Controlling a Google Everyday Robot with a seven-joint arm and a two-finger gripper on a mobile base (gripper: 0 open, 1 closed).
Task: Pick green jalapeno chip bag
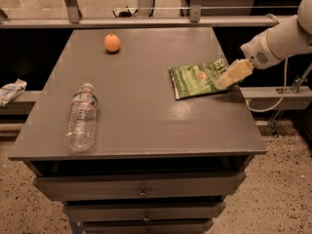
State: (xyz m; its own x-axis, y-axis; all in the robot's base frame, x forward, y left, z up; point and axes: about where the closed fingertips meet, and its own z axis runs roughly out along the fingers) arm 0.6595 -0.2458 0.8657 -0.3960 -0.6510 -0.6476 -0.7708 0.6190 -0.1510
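Note:
The green jalapeno chip bag [196,79] lies flat on the right side of the grey table [141,111], near its right edge. It is glossy green with white lettering and a small orange-red mark. My gripper [225,80] comes in from the right on a white arm [278,38]. Its pale yellow fingers [234,73] hang over the bag's right end, covering that edge.
A clear plastic water bottle [81,118] lies on the table's left front. An orange [112,43] sits at the back. Drawers [141,191] sit under the tabletop. A metal rail [141,21] runs behind the table. A crumpled white thing [10,90] lies at far left.

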